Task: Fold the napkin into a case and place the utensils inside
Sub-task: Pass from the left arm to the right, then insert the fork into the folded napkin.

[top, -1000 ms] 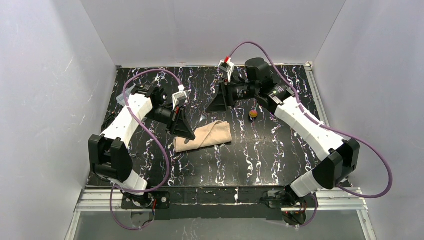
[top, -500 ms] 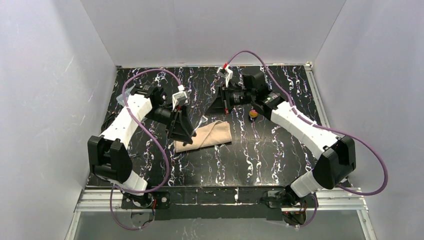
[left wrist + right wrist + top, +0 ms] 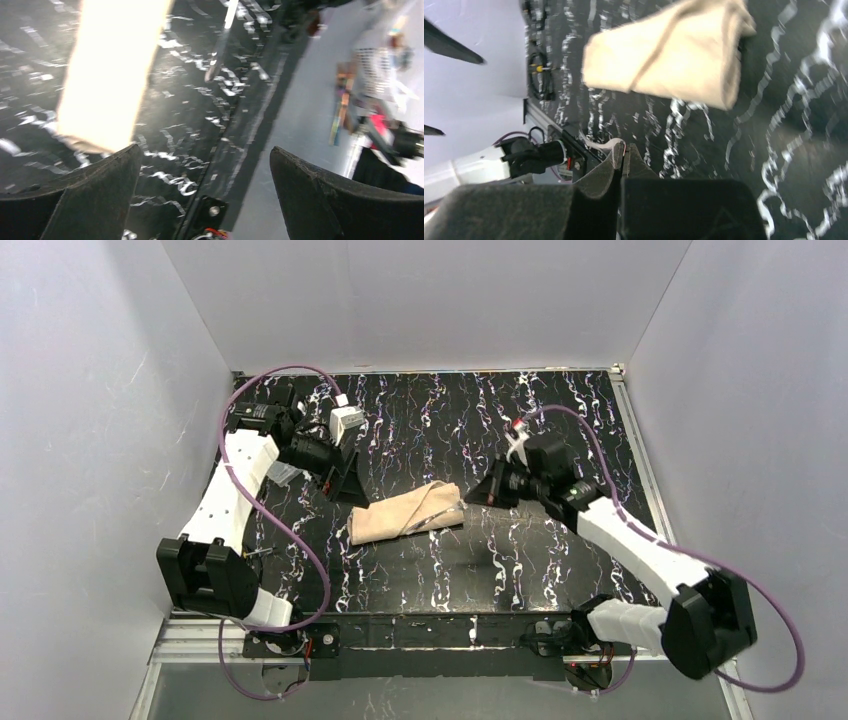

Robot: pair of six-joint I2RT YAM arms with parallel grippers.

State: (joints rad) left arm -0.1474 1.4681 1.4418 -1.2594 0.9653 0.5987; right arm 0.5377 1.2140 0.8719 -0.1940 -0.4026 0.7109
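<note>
Since the earlier frame, the left gripper [image 3: 346, 484] had let go and drawn back toward the far left corner. The right gripper [image 3: 480, 494] had swung from the far middle of the table [image 3: 560, 420] to the right end of the napkin [image 3: 405, 512]. The napkin lay at mid-table as a narrow, layered case, unshifted.

**Fingers.** The left fingers [image 3: 90, 195] were spread wide and empty. The right fingers [image 3: 616, 162] were pressed together, with a thin metal utensil held between them.

**Position.** From above, the case's left end lay just beside the left gripper and its right end near the right gripper, touching neither. In the left wrist view the cloth lay ahead on the left finger's side, not between the fingers. In the right wrist view it lay ahead of the closed tips, with bare table between.

**Step in hand.** Folding appeared finished and filling was probably next. Only one utensil could be made out. To do this well, one gripper should steady the case near its mouth. The other should slide each piece in along the long axis, keeping low so the layers do not spring open.
</note>
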